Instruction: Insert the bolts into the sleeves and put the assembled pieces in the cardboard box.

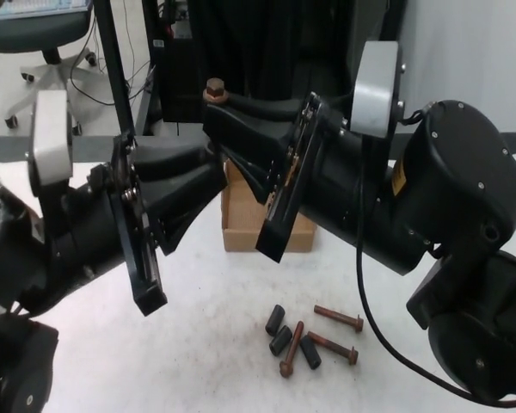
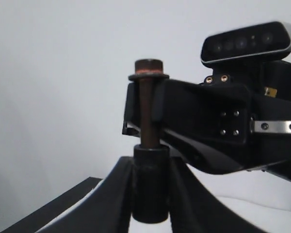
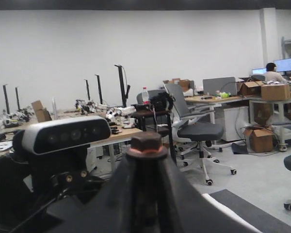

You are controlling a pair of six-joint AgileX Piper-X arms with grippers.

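Both arms are raised, and their grippers meet above the cardboard box point(image 1: 241, 231). My left gripper point(image 2: 150, 170) is shut on a black sleeve point(image 2: 150, 187), held upright. My right gripper point(image 2: 146, 114) is shut on a rusty bolt point(image 2: 148, 97), head up, with its shaft running down into the top of the sleeve. The bolt head point(image 3: 145, 141) pokes out between the right gripper's fingers point(image 3: 172, 194), and it shows too at the top of the joined grippers point(image 1: 215, 89). On the white table lie three loose black sleeves point(image 1: 281, 340) and three loose bolts point(image 1: 339, 317).
The loose parts lie in front of the box toward the right, under the right arm point(image 1: 447, 198). The left arm point(image 1: 77, 224) hangs over the table's left side. A black post point(image 1: 112, 69) and an office chair point(image 1: 34, 34) stand behind the bench.
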